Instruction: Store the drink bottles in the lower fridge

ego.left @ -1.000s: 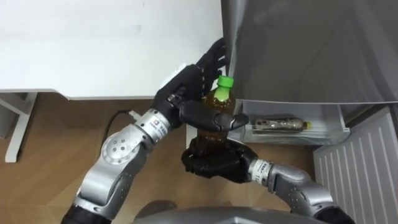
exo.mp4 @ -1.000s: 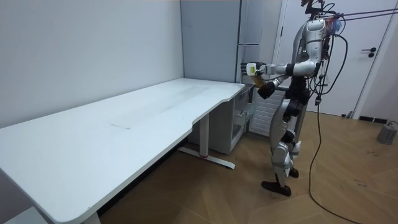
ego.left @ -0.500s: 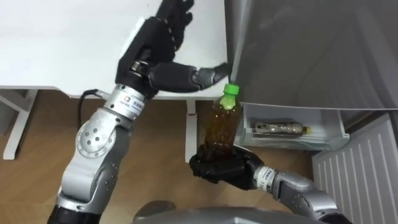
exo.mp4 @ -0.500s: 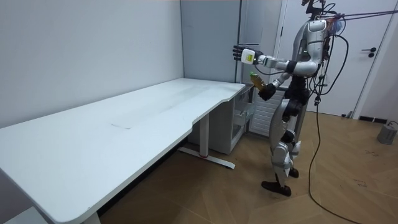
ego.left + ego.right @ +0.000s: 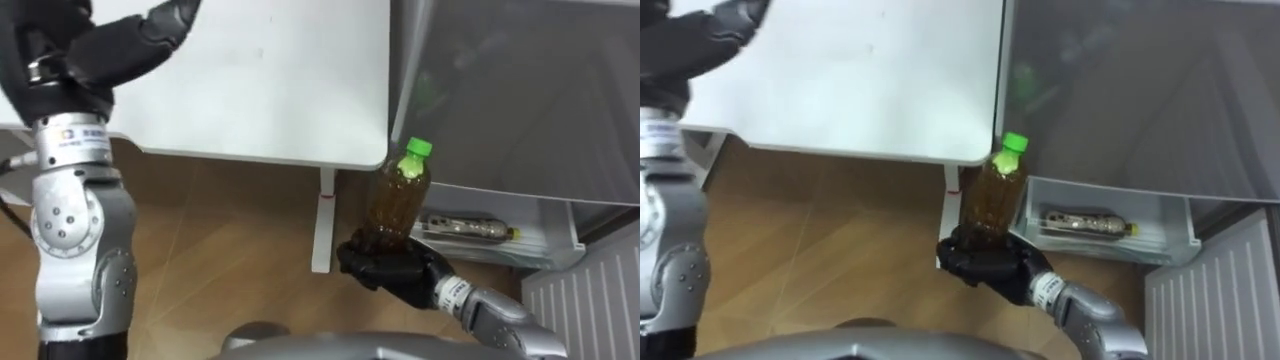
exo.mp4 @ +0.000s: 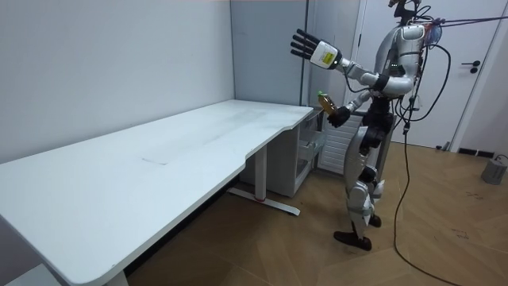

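bottle (image 5: pixel 398 195): upright, green cap, brown drink; held by its base in the air over the floor, just off the desk's corner, in front of the fridge.
right hand (image 5: pixel 385 270): low, fingers curled round the bottle's bottom.
left hand (image 6: pixel 305 46): raised high above the desk's end, fingers spread straight, holding nothing.
bin (image 5: pixel 548 222): white, open, below the fridge's grey front; second bottle (image 5: pixel 465 227) lying on its side inside.
desk (image 5: pixel 280 80): long, white top on white legs; corner just beside the fridge.
fridge (image 5: pixel 520 90): tall, grey, at the desk's far end.
floor (image 5: pixel 220 250): brown wood planks.
room: pale walls, white door (image 6: pixel 464 95) at the room view's right; robot standing upright between desk end and door, facing the fridge.
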